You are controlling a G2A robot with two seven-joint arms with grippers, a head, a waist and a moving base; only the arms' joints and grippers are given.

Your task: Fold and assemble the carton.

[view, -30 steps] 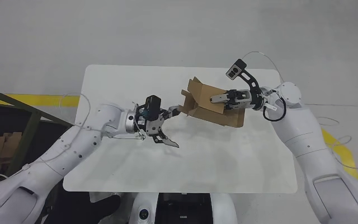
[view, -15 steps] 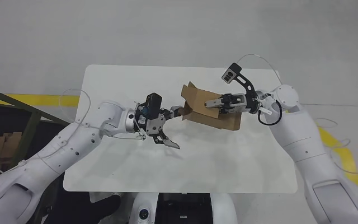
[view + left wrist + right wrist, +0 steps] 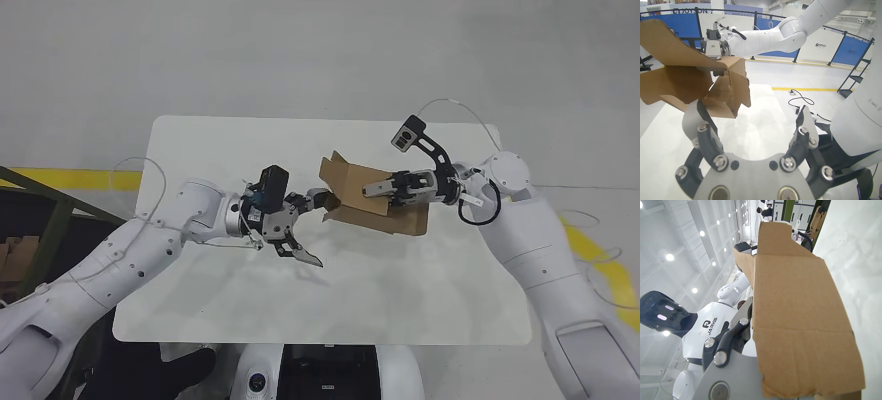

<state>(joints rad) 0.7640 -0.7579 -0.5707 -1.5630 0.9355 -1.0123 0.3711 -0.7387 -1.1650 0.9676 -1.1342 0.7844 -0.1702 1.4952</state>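
Just right of the middle of the top view, you have the carton (image 3: 385, 213): plain brown corrugated cardboard, half opened, its panels creased along scored lines and its flaps splayed out toward the left of the frame. In the left wrist view the carton (image 3: 677, 83) sits in the upper left. One flap with a ragged, rounded edge sticks up, a flat panel lies across beneath it, and the inner walls fold down into an open, angular pocket. Whether its lower edge rests on the counter (image 3: 200, 160) you cannot tell.

Your right pincer (image 3: 372, 189) comes in from the right of the top view and is clamped on the carton's upper panel, one flat metal finger above the cardboard and one below. In the right wrist view the matte, lightly ribbed panel (image 3: 795, 313) runs down the centre and right of the frame. One silver finger (image 3: 743, 313) lies flat against its edge, and the other is hidden behind the board.

Your left pincer (image 3: 318, 230) sits left of the carton in the top view, spread wide and holding nothing. One curved fingertip is at the carton's left flap. In the left wrist view that fingertip (image 3: 694, 106) overlaps the carton's lower edge, though contact cannot be confirmed. The other dark-padded fingertip (image 3: 804, 113) stands well apart at the right.

The counter is smooth, white and round-cornered. A yellow line (image 3: 85, 178) runs along the grey floor at the left of the top view.
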